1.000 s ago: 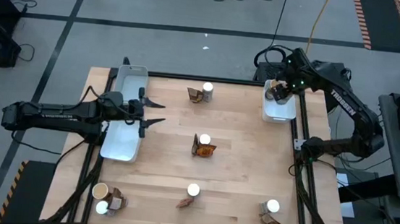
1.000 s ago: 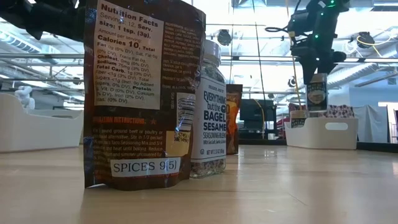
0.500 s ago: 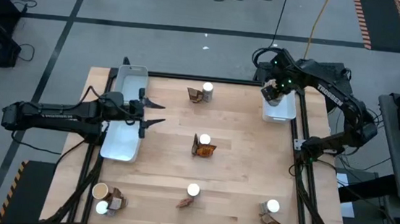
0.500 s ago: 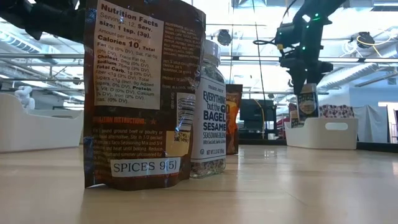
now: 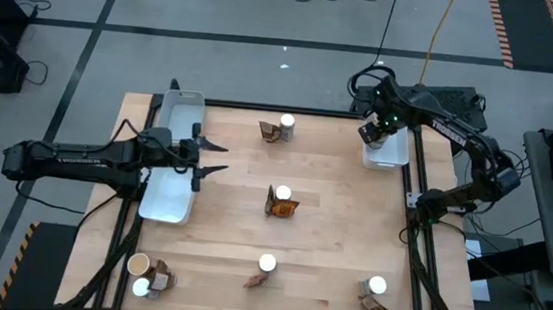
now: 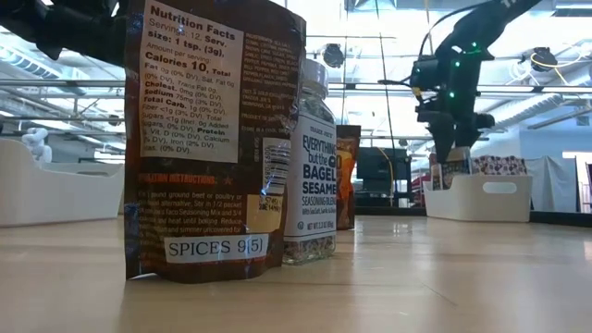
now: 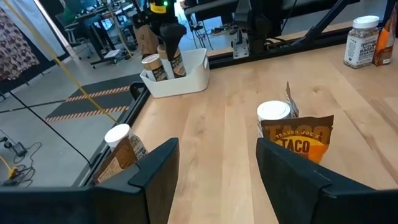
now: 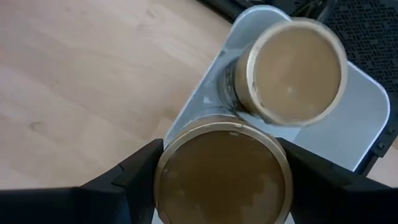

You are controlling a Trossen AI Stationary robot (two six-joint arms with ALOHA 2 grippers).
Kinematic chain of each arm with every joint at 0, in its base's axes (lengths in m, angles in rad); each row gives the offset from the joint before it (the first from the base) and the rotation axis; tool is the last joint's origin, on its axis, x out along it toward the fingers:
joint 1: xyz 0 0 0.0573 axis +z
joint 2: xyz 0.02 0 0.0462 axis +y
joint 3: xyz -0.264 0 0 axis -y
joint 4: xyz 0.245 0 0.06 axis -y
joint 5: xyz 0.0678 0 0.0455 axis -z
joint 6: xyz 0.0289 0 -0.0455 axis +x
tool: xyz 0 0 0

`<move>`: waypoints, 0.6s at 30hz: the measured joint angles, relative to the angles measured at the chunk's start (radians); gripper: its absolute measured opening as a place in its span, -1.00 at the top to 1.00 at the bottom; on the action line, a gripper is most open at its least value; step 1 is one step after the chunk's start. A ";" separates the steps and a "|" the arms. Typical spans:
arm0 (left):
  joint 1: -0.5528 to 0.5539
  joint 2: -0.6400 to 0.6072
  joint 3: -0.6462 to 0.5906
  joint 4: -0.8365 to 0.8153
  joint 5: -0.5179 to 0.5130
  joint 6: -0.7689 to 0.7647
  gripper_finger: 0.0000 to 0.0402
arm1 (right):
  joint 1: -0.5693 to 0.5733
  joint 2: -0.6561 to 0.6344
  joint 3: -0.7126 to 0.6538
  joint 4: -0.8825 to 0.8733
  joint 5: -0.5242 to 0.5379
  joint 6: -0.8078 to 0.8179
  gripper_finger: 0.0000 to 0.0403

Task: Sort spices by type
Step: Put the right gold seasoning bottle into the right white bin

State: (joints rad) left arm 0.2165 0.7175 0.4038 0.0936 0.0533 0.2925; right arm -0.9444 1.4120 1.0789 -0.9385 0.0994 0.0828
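Observation:
My right gripper [image 5: 374, 131] is shut on a tan-lidded jar [image 8: 222, 171] over the white tray [image 5: 389, 153] at the table's far right corner. A second tan-lidded jar [image 8: 292, 68] stands in that tray beside it. In the low view the held jar [image 6: 453, 171] dips behind the tray wall [image 6: 481, 196]. My left gripper [image 5: 211, 156] waits open over the inner edge of the left white tray [image 5: 169, 181]. White-lidded jars with brown packets stand on the table in pairs [image 5: 279, 128], [image 5: 281, 201], [image 5: 264, 269]. My right gripper pinches the tan-lidded jar between its two fingers [image 8: 134, 171], one on each side of the body just under the lid rim [image 8: 168, 162]. The fingers come from above, pointing down. The jar hangs about upright, its lower part inside the tray; whether its base touches the tray floor is hidden.
Another jar-and-packet pair [image 5: 375, 294] stands near the near right corner. A tan-lidded jar [image 5: 138, 263], a white-lidded jar [image 5: 141, 287] and a packet [image 5: 160, 278] cluster at the near left corner. Bare wood lies between the pairs. A packet [image 6: 213, 139] stands close before the low camera.
My right gripper has moved down and a little toward the table's left, lowering the held jar from above the tray rim into the tray beside the other jar. It has stayed shut on the jar.

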 joint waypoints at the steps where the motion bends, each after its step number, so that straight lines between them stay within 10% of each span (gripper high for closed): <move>1: 0.000 0.000 0.000 0.002 0.000 0.000 -0.09 | -0.004 0.000 -0.008 0.010 0.000 -0.005 -0.25; 18: 0.000 0.000 0.000 0.004 -0.002 0.000 -0.09 | -0.058 0.000 -0.057 0.101 -0.050 -0.017 -0.25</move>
State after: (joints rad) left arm 0.2165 0.7174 0.4038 0.0979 0.0509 0.2928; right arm -1.0023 1.4120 1.0218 -0.8371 0.0492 0.0659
